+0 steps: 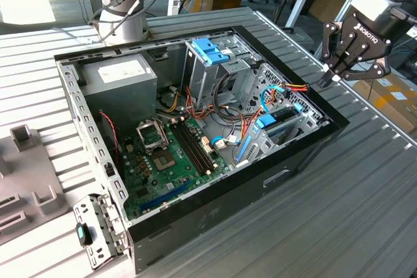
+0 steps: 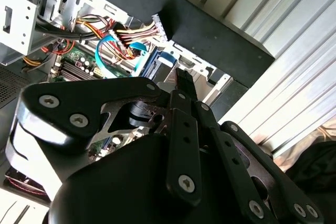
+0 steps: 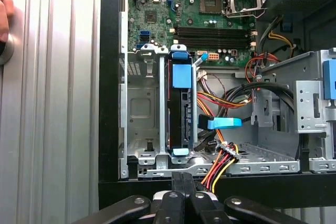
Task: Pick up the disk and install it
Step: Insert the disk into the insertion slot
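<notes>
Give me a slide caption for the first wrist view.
Disk with blue rails seated in the open computer case's drive bay, gripper shut just outside the case wall.

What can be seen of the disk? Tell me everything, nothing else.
In the first wrist view the disk stands on edge in a slot of the grey metal drive bay by the case wall. It shows a dark narrow side, with a blue plastic rail over it and blue clips at both ends. Its label is hidden. The gripper is apart from it, jaws shut and empty.

Disk (image 3: 178, 114) seated in bay (blue rails), hand (image 3: 182, 190) shut beside it
</notes>
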You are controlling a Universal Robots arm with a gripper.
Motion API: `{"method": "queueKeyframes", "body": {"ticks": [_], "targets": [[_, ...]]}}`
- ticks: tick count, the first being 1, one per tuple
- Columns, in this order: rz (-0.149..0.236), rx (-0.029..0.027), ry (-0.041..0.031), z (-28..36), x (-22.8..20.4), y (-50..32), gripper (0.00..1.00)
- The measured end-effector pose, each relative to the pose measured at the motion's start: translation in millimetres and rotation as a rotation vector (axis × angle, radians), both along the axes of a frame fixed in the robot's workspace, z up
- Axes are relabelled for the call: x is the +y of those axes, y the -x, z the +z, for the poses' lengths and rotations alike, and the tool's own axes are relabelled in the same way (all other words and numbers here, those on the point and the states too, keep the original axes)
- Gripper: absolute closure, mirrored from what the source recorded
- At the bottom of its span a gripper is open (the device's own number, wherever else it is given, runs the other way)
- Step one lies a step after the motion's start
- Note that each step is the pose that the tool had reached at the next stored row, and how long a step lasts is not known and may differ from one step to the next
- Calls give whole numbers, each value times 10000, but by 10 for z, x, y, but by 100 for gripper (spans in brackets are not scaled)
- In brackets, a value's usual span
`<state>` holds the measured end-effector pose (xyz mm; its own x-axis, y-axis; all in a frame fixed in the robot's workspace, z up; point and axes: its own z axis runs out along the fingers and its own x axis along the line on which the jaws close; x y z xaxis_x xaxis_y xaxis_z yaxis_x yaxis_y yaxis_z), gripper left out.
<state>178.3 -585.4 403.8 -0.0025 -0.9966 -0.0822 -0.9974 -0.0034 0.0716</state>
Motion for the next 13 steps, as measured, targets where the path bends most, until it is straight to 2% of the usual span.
{"method": "queueKeyframes", "body": {"ticks": [13], "targets": [[1,0,1,0,0,-172,89]]}}
